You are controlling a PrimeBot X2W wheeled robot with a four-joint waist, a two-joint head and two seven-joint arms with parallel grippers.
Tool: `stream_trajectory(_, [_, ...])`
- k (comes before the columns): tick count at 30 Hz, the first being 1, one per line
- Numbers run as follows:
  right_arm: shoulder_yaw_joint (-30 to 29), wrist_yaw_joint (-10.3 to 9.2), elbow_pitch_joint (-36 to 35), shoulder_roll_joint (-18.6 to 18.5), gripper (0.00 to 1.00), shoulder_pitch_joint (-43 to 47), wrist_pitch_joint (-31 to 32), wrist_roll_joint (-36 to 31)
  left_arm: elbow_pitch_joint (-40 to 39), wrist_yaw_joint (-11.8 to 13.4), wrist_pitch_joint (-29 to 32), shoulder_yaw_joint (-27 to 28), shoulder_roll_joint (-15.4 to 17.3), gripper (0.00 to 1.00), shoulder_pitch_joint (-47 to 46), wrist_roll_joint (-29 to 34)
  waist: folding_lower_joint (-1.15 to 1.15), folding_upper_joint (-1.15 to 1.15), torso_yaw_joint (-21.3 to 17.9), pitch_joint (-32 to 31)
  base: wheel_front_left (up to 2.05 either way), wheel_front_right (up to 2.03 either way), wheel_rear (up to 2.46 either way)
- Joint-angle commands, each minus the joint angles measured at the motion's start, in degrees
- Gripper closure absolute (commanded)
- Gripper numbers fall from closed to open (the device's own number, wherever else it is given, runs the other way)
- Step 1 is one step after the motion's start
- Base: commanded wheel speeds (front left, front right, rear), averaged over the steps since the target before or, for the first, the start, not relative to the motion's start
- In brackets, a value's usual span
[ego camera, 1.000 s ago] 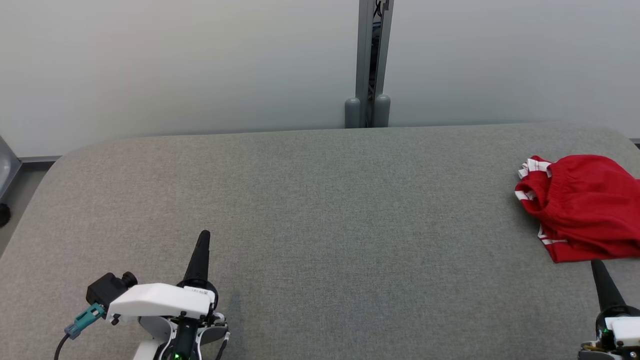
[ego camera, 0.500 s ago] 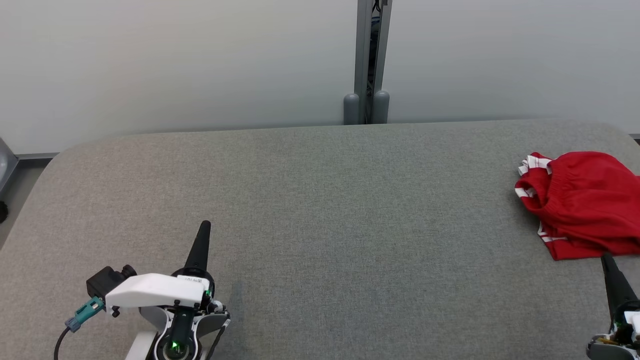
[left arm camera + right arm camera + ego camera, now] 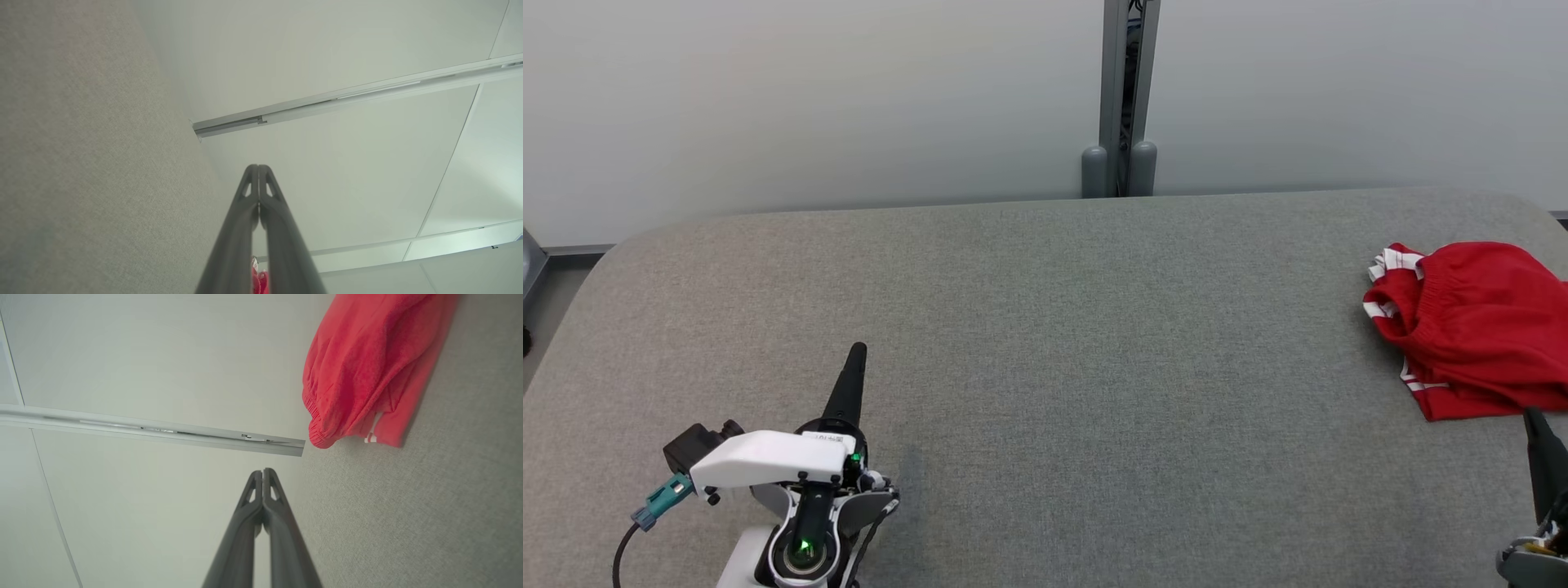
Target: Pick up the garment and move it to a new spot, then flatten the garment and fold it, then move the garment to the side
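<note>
The garment (image 3: 1478,327), red shorts with white stripes, lies folded in a heap at the far right of the grey table (image 3: 1045,367). In the right wrist view the garment (image 3: 367,363) sits ahead of and beside my shut, empty right gripper (image 3: 263,473). That right gripper (image 3: 1532,416) shows at the lower right of the head view, just below the garment's near edge and apart from it. My left gripper (image 3: 856,353) is at the lower left, shut with nothing held, far from the garment. In the left wrist view its fingertips (image 3: 258,169) touch, and a bit of red garment (image 3: 260,281) peeks between the fingers.
A pale wall runs behind the table, with a grey vertical post (image 3: 1121,98) at its middle. The table's rounded left corner (image 3: 613,253) drops to the floor.
The head view has shifted slightly, so the table sits a little higher. My right gripper has edged up and to the right. My left gripper has edged upward.
</note>
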Motion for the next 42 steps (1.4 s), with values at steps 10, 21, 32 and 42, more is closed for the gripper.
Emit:
stream_trajectory(10, [-2.1,0.02,0.4,-0.3,1.0,-1.5,1.9,4.6,0.6,-0.9,0.8,0.0,0.3,1.0,-2.8,-4.5,0.0,0.0,-0.2,0.4,0.0,0.0,0.0])
stream_trajectory(21, [-3.8,0.02,0.6,-0.2,1.0,-2.1,3.4,8.5,1.4,-1.5,1.6,-0.1,0.3,1.0,-4.0,-8.6,0.0,0.0,-0.3,0.9,0.0,0.0,0.0])
stream_trajectory(32, [-3.9,0.01,0.7,0.0,1.0,-2.0,3.6,8.2,1.3,-1.4,1.5,-0.1,0.3,1.0,-3.7,-8.7,0.0,0.0,-0.3,1.0,0.0,0.0,0.0])
stream_trajectory(42, [-4.0,0.02,0.7,0.1,1.0,-2.1,3.8,8.0,1.3,-1.4,1.5,-0.1,0.3,1.0,-3.7,-8.7,0.0,0.0,-0.3,1.0,0.0,0.0,0.0])
